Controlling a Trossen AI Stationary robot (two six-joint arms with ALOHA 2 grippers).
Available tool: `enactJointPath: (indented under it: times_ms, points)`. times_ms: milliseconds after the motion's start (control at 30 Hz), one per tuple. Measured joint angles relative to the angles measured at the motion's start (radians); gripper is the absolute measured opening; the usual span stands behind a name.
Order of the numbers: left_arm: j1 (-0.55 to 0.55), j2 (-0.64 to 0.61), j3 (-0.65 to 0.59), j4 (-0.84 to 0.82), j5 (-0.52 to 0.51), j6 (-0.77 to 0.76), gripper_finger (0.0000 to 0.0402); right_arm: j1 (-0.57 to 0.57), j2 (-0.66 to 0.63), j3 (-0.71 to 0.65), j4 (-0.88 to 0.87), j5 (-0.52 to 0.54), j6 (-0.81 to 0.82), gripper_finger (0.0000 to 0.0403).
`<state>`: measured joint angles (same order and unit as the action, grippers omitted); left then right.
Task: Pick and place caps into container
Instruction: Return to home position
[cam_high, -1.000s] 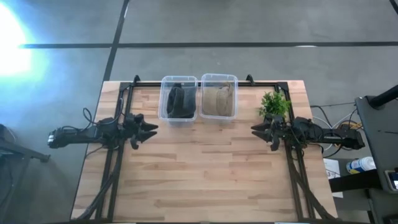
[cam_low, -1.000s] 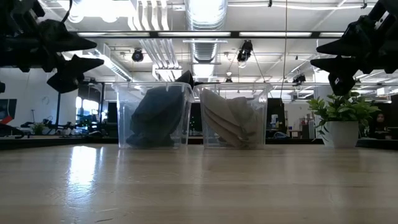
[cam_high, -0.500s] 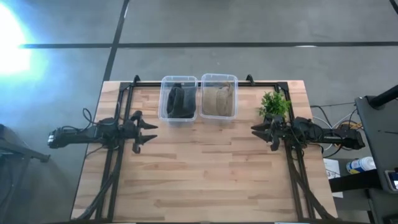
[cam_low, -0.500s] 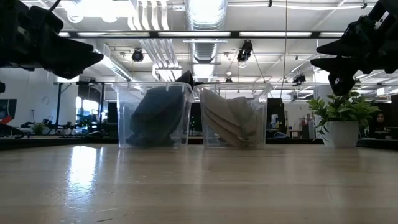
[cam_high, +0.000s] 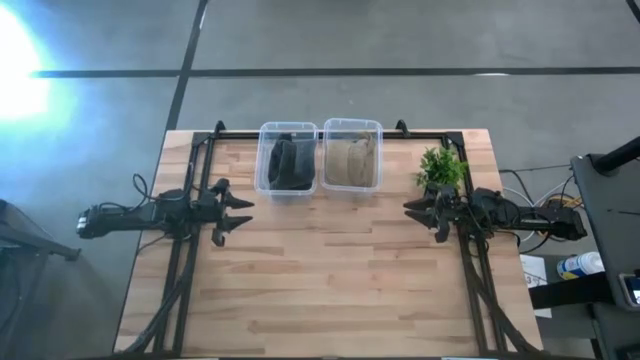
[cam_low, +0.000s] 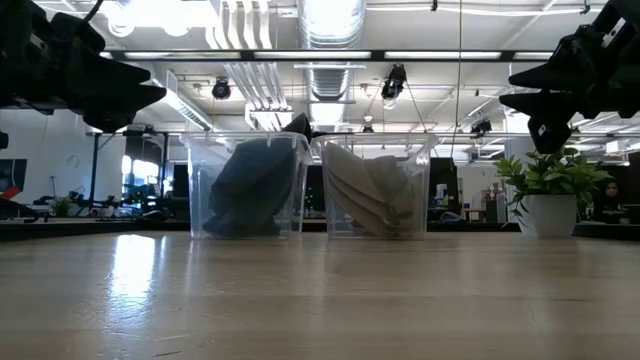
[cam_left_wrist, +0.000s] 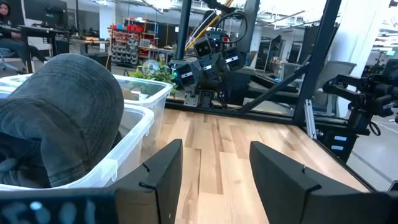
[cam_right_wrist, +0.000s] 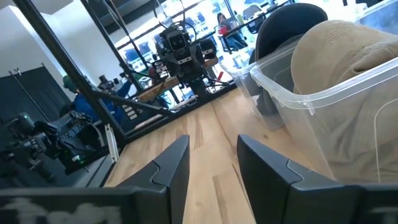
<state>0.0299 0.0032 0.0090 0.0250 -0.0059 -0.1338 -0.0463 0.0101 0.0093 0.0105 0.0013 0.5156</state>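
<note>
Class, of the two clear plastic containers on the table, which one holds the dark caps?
The left clear plastic container holds the dark charcoal fabric caps. The right container, the one beside the green plant, holds tan caps instead.

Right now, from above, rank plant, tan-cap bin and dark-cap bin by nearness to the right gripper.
1. Plant, just beside the right gripper.
2. Tan-cap bin, at the back, right one of the pair.
3. Dark-cap bin, left one of the pair.

Surface (cam_high: 330, 290) in front of the containers (cam_high: 289, 126) lies open, side to side. Plant (cam_high: 440, 167) stands just right of the containers; caps (cam_high: 350, 162) fill both.
</note>
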Motion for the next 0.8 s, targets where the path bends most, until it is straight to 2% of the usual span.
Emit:
enactJointPath:
  times_ms: [400,600,800]
  points:
    - [0.000,0.000,0.001,0.001,0.000,-0.001,0.0181,0.003,-0.002,0.000,0.000,0.000,-0.005,0.0137]
    - [0.000,0.000,0.001,0.001,0.001,-0.001,0.0181,0.033,-0.010,0.001,0.004,0.002,-0.157,0.0130]
    - [0.000,0.000,0.001,0.000,0.001,-0.001,0.0181,0.066,-0.010,0.001,0.000,0.001,-0.390,0.0128]
